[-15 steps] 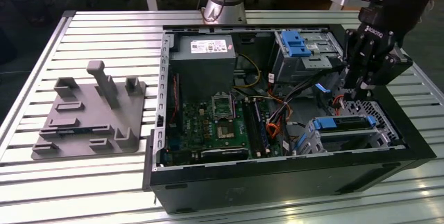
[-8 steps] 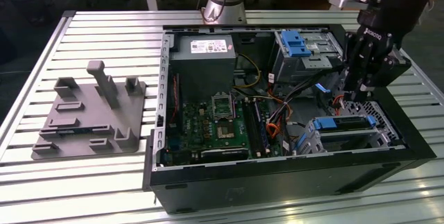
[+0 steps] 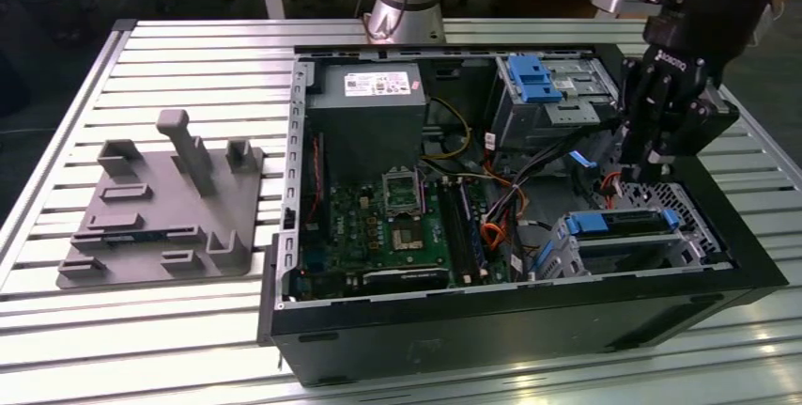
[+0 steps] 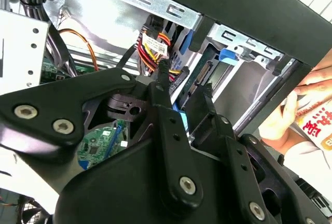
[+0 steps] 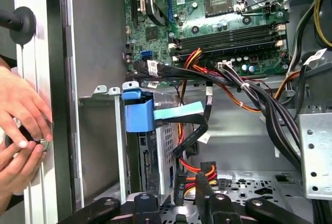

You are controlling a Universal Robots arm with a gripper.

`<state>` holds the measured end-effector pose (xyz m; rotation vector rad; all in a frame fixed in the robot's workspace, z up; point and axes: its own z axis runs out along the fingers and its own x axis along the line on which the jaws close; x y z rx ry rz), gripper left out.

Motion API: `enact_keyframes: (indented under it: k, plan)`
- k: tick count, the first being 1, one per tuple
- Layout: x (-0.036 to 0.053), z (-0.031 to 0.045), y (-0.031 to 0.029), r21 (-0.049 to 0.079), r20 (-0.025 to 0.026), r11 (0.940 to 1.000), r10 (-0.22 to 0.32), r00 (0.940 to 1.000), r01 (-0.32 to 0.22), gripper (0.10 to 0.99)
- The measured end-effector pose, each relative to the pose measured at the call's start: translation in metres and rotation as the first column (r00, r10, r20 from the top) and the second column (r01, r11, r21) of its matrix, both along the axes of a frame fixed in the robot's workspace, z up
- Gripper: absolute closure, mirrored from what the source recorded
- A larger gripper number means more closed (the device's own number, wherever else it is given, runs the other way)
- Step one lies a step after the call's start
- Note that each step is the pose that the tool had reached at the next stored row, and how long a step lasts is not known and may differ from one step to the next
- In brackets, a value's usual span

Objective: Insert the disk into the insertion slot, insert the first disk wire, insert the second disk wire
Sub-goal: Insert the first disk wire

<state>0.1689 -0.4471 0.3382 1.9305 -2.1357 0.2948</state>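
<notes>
Disk [image 3: 623, 224] sits in the insertion slot [image 3: 633, 257], directly below the pincer [image 3: 645, 166], at the near corner of the open computer case [image 3: 501, 330]. Its blue carrier handle [image 5: 139, 113] shows in the first wrist view, just beyond the pincer [image 5: 191, 183]. Disk looks fully seated and level with the cage top.

Pincer hangs inside the case, pointing down, right above the rear edge of the cage. It is partly open. Cannot tell if it is gripping anything. In the second wrist view the pincer [image 4: 185, 86] is close to the back end of the disk.

Second disk wire's blue plug [image 3: 577, 156] is just beside the pincer, toward the exterior view's left, apart from the disk. First disk wire [image 3: 491, 234] loops over the motherboard [image 3: 394, 226], farther from the pincer on that same side. Cannot tell where its plug ends.

Yellow-red-black wire bundle with a dark plug [image 5: 207, 168] lies just beside the pincer tip.

Taller bay with blue latch [image 3: 532, 76] is behind the pincer. Power supply [image 3: 363, 95] is well apart from it.

A person's hands [image 5: 21, 130] are just beyond the case edge near the cage.

Grey fixture tray [image 3: 163, 208] lies on the slatted table [image 3: 188, 48], far from the pincer.
</notes>
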Motion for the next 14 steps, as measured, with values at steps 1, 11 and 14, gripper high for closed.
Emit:
enact_keyframes:
  k: [1, 11, 14]
  plan:
    - [0.0002, -0.0002, 0.0005, 0.000, 0.0000, 1.0000, -0.001, 1.0000, 0.001, 0.694]
    - [0.0031, -0.0022, 0.0026, -0.001, 0.0000, 1.0000, -0.004, 1.0000, 0.004, 0.765]
    - [0.0031, -0.0029, 0.0026, -0.001, 0.0000, 1.0000, -0.007, 1.0000, 0.007, 0.765]
